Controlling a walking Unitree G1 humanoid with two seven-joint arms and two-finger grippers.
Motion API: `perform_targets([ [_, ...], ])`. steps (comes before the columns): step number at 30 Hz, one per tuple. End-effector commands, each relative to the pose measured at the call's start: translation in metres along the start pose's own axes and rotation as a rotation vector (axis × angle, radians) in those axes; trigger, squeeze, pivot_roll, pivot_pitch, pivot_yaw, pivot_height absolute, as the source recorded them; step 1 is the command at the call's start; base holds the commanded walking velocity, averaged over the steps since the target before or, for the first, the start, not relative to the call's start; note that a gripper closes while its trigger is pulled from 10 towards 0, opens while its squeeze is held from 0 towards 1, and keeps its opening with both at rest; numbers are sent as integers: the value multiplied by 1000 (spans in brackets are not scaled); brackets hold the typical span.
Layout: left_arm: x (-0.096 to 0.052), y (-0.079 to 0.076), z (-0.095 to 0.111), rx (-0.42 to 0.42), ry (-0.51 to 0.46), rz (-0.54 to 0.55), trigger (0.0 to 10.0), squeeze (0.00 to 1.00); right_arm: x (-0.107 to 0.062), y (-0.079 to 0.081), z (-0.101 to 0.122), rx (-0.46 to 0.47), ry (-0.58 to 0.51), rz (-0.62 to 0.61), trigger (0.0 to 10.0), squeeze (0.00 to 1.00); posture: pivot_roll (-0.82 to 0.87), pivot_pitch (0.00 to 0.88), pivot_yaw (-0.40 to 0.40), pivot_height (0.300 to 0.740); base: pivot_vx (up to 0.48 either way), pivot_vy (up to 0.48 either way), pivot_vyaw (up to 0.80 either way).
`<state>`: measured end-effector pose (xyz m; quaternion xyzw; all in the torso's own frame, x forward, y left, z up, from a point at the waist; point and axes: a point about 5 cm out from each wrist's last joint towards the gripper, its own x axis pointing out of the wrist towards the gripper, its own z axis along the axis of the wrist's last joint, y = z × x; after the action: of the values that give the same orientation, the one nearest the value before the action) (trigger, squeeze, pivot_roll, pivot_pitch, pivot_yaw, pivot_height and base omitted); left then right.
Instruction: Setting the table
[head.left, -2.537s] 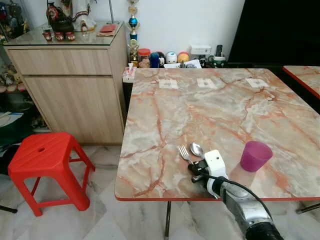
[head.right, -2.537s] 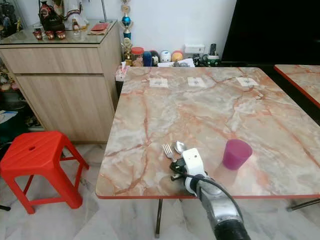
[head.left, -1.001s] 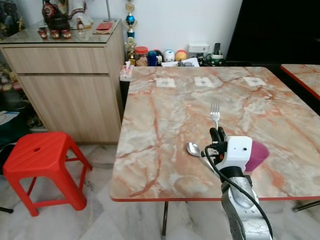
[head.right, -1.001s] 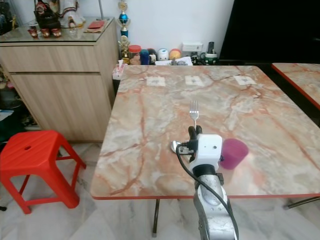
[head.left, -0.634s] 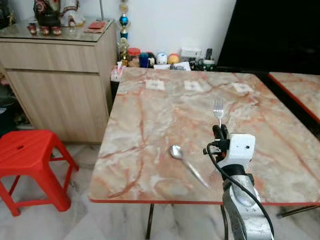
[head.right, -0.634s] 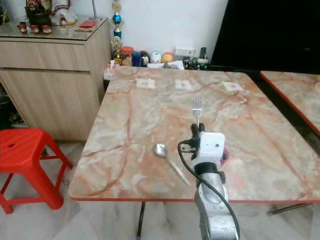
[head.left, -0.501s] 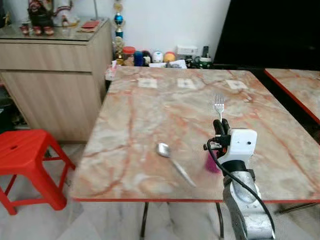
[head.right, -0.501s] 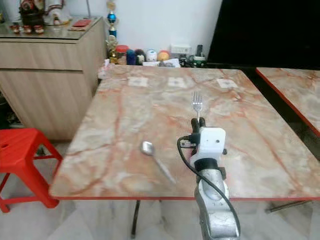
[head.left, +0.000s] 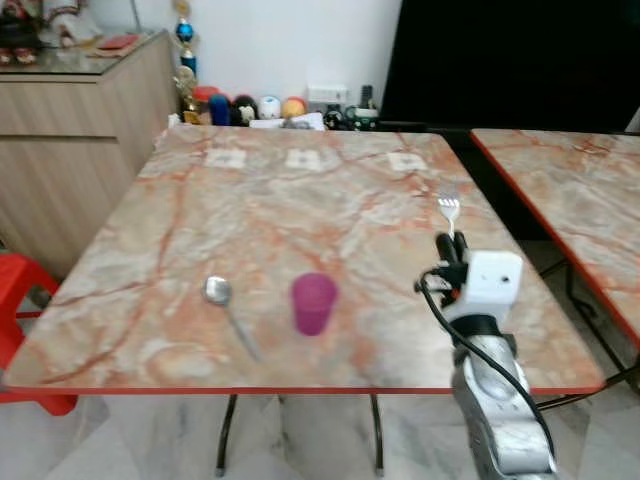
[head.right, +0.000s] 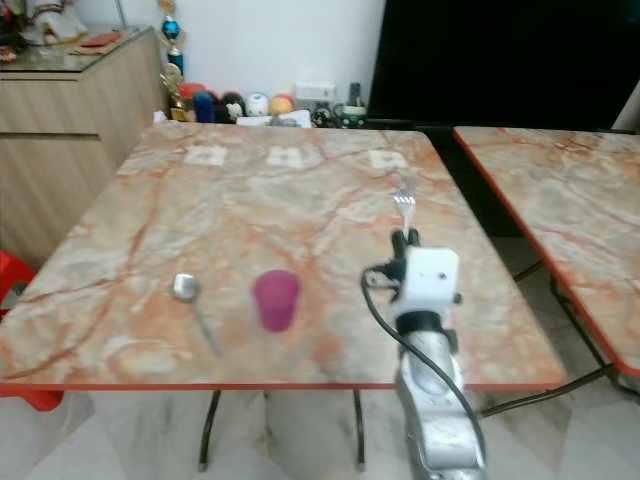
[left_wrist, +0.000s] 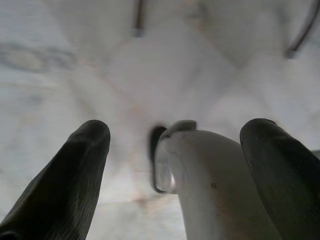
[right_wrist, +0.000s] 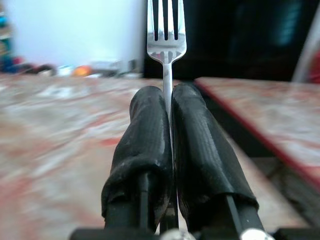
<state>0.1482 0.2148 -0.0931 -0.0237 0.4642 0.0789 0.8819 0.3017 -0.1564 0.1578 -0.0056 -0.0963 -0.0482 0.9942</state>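
Right gripper (right_wrist: 168, 107) — its two black fingers (right_wrist: 145, 145) pressed together on the handle of a fork (right_wrist: 166, 37), which lies nearly level with the tines pointing forward beyond the fingertips. In the head views the same gripper (head.left: 448, 247), with its white wrist housing and silver arm, is raised over the marble table (head.left: 300, 190), close to the table's right edge and nearer its front edge than its back.

Left gripper (left_wrist: 175, 165) — fingers (left_wrist: 70, 175) spread wide apart and gripping nothing, pointing down at pale marble floor (left_wrist: 165, 65), with a rounded white part of the robot between them.

On the table, a purple cup (head.left: 313, 302) stands upright near the middle of the front edge. A spoon (head.left: 226, 310) lies just beside it toward the front left corner, bowl pointing to the back edge, apart from the cup. Three small white labels (head.left: 306, 159) sit in a row near the back edge.

Beyond the right edge stands a second marble table (head.left: 570, 190); beyond the left edge, a wooden cabinet (head.left: 70, 140) and part of a red stool (head.left: 15, 300).
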Motion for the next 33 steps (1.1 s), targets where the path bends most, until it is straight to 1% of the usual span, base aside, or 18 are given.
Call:
perform_targets([
  [1,-1,9,-2,11,12,18,10000,0,2,7,5,11,-22,17,10000,0,16,0,-46,740,0,-461,0],
  [18,-1,10,0,18,12,16,10000,0,3,7,1,5,-6,13,10000,0,9,0,-34,740,0,-461,0],
  [28,-1,11,0,23,13,16,10000,0,4,2,-1,-10,0,7,10000,0,9,0,-30,740,0,-461,0],
  [33,-1,11,-1,26,14,15,10000,0,5,3,-1,-10,2,10,10000,0,8,0,-30,740,0,-461,0],
])
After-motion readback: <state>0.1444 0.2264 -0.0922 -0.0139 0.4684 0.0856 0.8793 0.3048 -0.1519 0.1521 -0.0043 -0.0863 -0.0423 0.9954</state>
